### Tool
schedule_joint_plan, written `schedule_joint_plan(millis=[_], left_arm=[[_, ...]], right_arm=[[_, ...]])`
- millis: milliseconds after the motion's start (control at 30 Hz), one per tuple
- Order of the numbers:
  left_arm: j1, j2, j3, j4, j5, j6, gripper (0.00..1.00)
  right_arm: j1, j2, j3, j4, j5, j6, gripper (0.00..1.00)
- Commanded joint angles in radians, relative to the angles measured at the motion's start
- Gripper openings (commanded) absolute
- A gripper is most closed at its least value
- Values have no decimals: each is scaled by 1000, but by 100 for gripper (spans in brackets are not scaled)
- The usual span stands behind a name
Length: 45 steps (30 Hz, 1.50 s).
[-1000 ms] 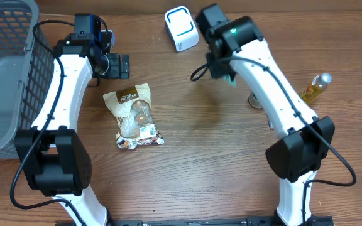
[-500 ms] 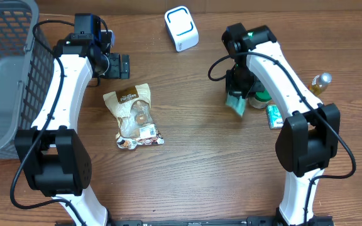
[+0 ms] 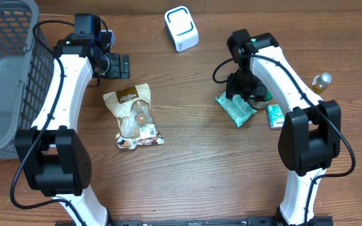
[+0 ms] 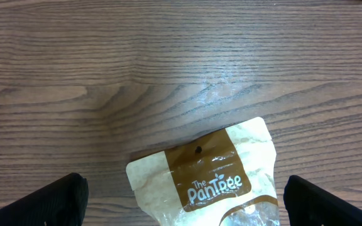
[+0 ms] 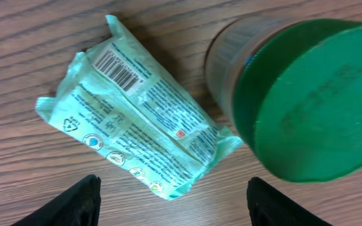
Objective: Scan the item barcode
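Observation:
A teal snack packet point(image 5: 134, 119) lies flat on the wood with its barcode point(image 5: 117, 68) facing up. It rests free just ahead of my right gripper point(image 5: 176, 210), whose jaws stand open with nothing in them. From above, this packet point(image 3: 235, 108) sits below the right gripper point(image 3: 241, 88). The white scanner point(image 3: 181, 28) stands at the back centre. A brown Pantree pouch point(image 4: 212, 182) lies under my open left gripper point(image 4: 184, 212), its top edge between the spread fingers, untouched. Overhead, the pouch point(image 3: 134, 116) lies in front of the left gripper point(image 3: 118, 65).
A jar with a green lid point(image 5: 307, 100) stands right beside the teal packet. A small teal box point(image 3: 274, 116) and a yellow bottle point(image 3: 316, 88) lie at the right. A grey mesh basket point(image 3: 5, 75) fills the far left.
My right arm swung from beside the scanner down to the right. Its jaws opened and let go of the teal packet, which now lies on the table. The left arm stayed still.

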Motion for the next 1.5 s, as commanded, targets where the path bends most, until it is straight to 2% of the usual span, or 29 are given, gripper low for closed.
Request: schedule_joint_plan(millis=[0,333,467,600,667,733,767,800,1333,1467], left_arm=[[2,-10,2,2,-6,-3,100],[2,-10,2,2,-6,-3,99],[2,-10,2,2,-6,-3,100],[2,-10,2,2,-6,-3,100],[2,-10,2,2,-6,-3,100],[2,-10,2,2,-6,-3,100],[2,-10,2,2,-6,-3,100],[2,-10,2,2,-6,-3,100],[2,-10,2,2,-6,-3,100],[2,-10,2,2,-6,-3,100]], right_arm=[[43,-3,-5,20,-100,2,70],[260,-3,-11,231,-404,3,70],[359,-3,-13,352,-403,2,70],[457,-3,-13,493,-310,2,70],[493,-3,-13,536,-221,2,60],[530,-3,-13,575,-146,2,36],[542,-3,-13,589,-128,2,18],[557,-1,-13,608,-108,2,4],[583,177,-13,833,-105,-6,4],[575,206,-13,832,-79,-43,4]])
